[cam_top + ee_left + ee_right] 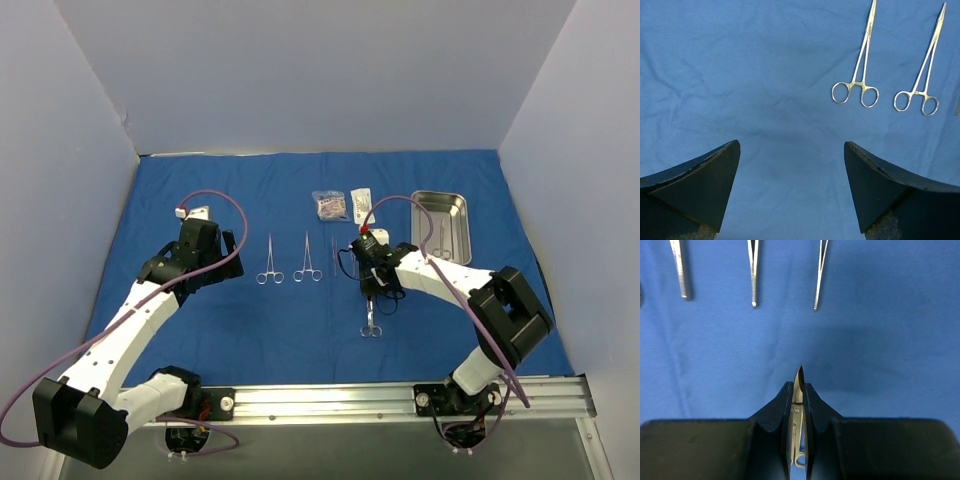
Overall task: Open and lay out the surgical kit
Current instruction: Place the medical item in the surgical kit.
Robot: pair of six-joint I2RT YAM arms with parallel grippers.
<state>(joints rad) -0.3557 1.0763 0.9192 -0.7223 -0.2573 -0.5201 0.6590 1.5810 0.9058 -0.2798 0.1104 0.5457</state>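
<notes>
The surgical kit lies open on its royal-blue cloth wrap (200,330). At the back right stands the steel tray (441,226), with two clear packets (329,205) to its left. Two ring-handled forceps (270,260) (860,75) lie side by side at the middle, with thin tweezers (335,255) beside them. My right gripper (371,292) (799,390) is shut on small steel scissors (371,322) (799,377); the blade tip pokes out past the fingertips and the rings trail toward the arms. My left gripper (215,245) (792,150) hangs open over bare cloth, left of the forceps.
Grey walls enclose the table on three sides. A metal rail (400,400) with the arm bases runs along the near edge. Three instrument tips (753,275) lie on the cloth ahead of the right gripper.
</notes>
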